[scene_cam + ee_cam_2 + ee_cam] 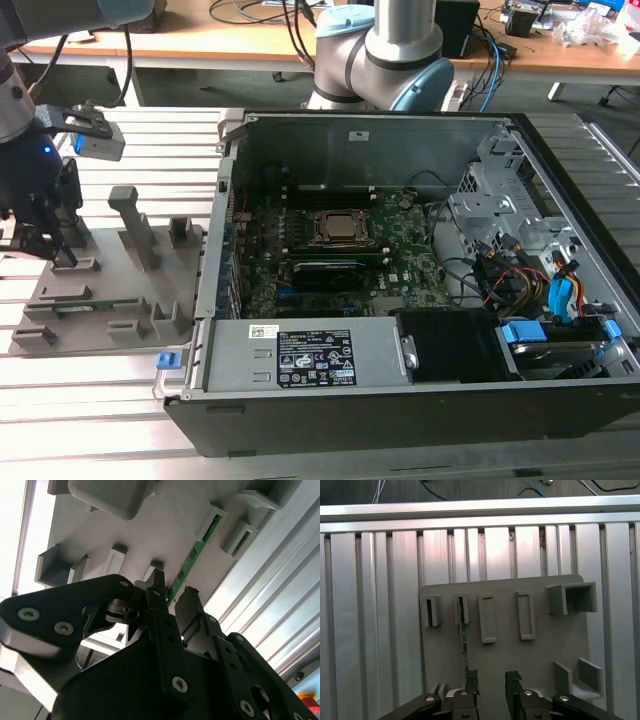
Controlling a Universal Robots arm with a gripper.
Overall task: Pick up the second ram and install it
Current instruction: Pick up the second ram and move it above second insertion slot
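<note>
Gripper (491, 676) hanging over the fixture (540, 655), fingers (472, 682) apart
Ram (464, 635) stands on edge in a fixture slot, its near end just beside one finger, nothing clamped on it. Fixture sits on the ribbed table (370, 630), off to the exterior view's left of the open PC case (330, 150)
</note>
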